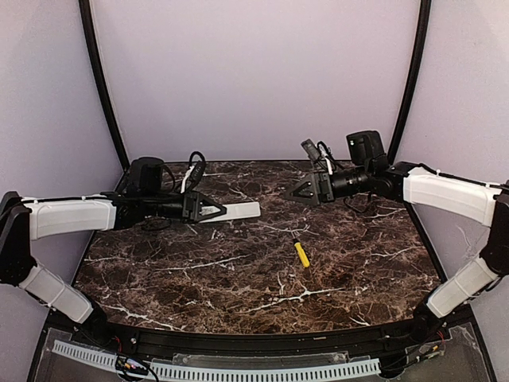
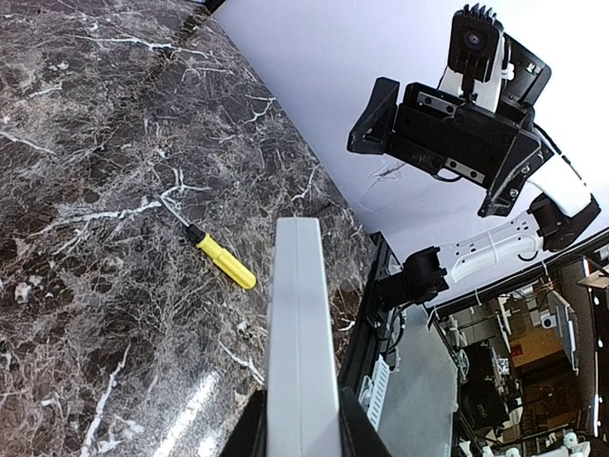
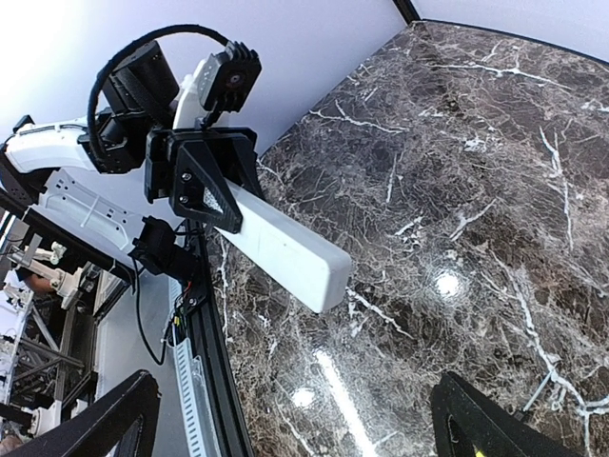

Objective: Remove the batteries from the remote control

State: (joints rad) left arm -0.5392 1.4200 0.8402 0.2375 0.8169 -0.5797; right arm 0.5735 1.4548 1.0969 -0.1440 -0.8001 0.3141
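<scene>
Top external shows left gripper (image 1: 215, 212) clamping the slim white plastic remote control (image 1: 242, 211) aloft, right gripper (image 1: 296, 192) wide and empty, with no batteries visible, so unloading seems unstarted.

left arm: reaches inward | left tool (image 1: 216, 210): closed tight on the remote control (image 1: 241, 211) | right arm: reaches inward | right tool (image 1: 291, 193): fingers wide apart, holding nothing

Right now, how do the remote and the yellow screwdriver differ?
The remote is white, flat-sided and clamped at one end in the left gripper; the yellow screwdriver lies loose on the table, untouched. The remote is clearly longer and wider than the yellow screwdriver. Both are slim, straight objects.
</scene>
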